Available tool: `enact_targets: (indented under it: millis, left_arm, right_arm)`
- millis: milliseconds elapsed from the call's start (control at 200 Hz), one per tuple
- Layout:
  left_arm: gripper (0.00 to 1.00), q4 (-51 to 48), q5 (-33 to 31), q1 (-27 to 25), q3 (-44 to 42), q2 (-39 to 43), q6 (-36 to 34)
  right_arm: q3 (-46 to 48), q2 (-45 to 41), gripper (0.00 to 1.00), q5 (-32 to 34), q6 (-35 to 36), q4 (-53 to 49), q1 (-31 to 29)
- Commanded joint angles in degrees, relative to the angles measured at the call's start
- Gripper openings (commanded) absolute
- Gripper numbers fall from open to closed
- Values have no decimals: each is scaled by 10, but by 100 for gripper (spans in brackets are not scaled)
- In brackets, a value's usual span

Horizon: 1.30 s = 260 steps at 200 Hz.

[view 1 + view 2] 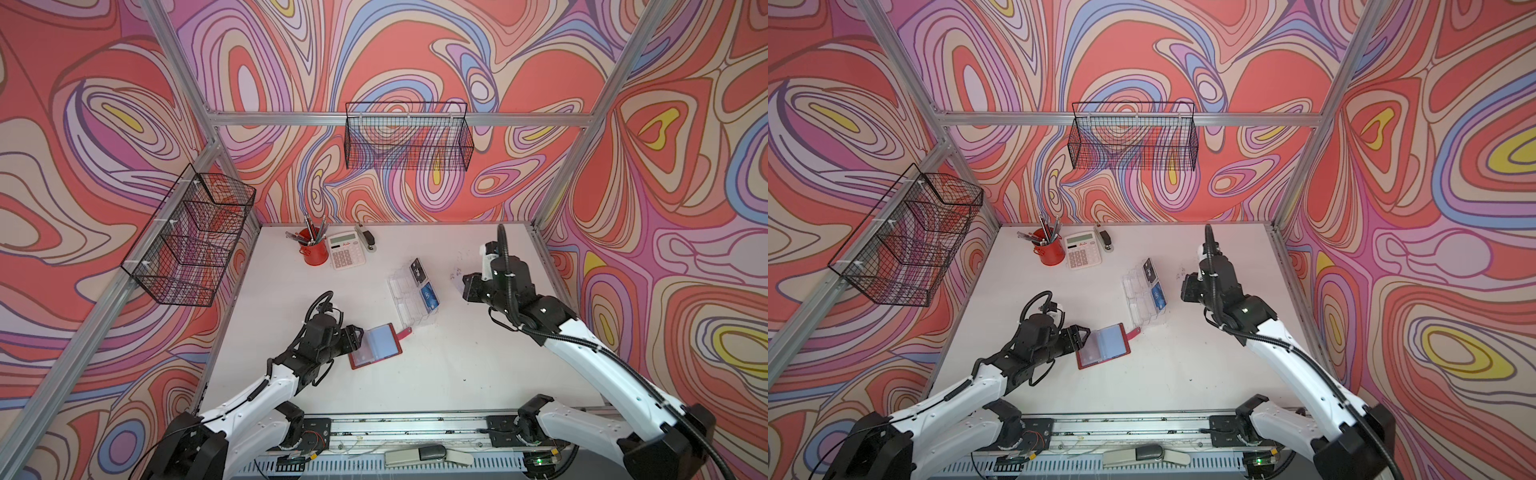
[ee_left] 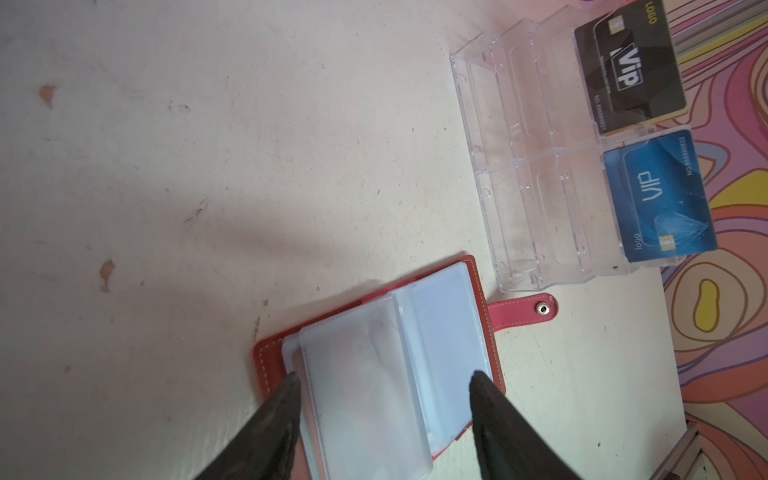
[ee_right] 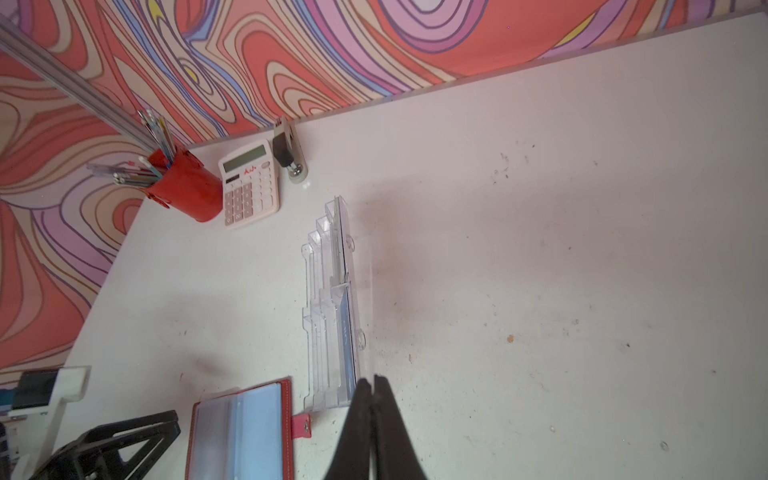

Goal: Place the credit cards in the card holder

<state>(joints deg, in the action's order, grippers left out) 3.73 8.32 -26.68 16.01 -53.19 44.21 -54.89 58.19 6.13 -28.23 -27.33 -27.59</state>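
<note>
Cards of thin plastic, one black card (image 1: pixel 417 268) and one blue card (image 1: pixel 429 296), both marked VIP, stand in a clear acrylic tiered stand (image 2: pixel 519 166). Just beside it the red leather-like card holder (image 1: pixel 376 343) lies open on the white table (image 1: pixel 457 374). The left gripper (image 2: pixel 384 376) spreads its jaws wide over the plastic sleeves and grips nothing. The right gripper (image 3: pixel 373 380) is closed tight, near the stand.
</note>
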Motion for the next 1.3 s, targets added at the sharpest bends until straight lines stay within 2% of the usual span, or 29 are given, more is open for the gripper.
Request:
enact_targets:
  millis: [0, 90, 220, 346, 461, 696, 982, 1107, 1297]
  left_arm:
    - [68, 28, -31, 1, -37, 52, 24]
    - [67, 22, -71, 1, -59, 97, 54]
    - [67, 18, -91, 1, -77, 153, 55]
    - [67, 13, -108, 1, -89, 187, 63]
    - [65, -4, -123, 1, -86, 197, 76]
    - [64, 18, -117, 1, -85, 165, 101]
    - [64, 5, -110, 1, -50, 86, 127]
    - [64, 3, -111, 1, -43, 67, 163]
    - [61, 12, -108, 1, -45, 54, 170]
  right_arm:
    - [48, -51, 0, 5, -68, 32, -13]
    - [88, -78, 0, 13, -108, 81, -50]
    - [141, -66, 0, 81, -154, 183, -178]
    - [161, 13, 0, 184, -170, 282, -325]
    - [178, 107, 0, 191, -178, 406, -389]
    - [221, 245, 0, 155, -227, 607, -399]
    - [239, 333, 0, 157, -269, 702, -400]
    - [220, 383, 0, 142, -277, 725, -399]
    - [202, 470, 0, 110, -296, 801, -399]
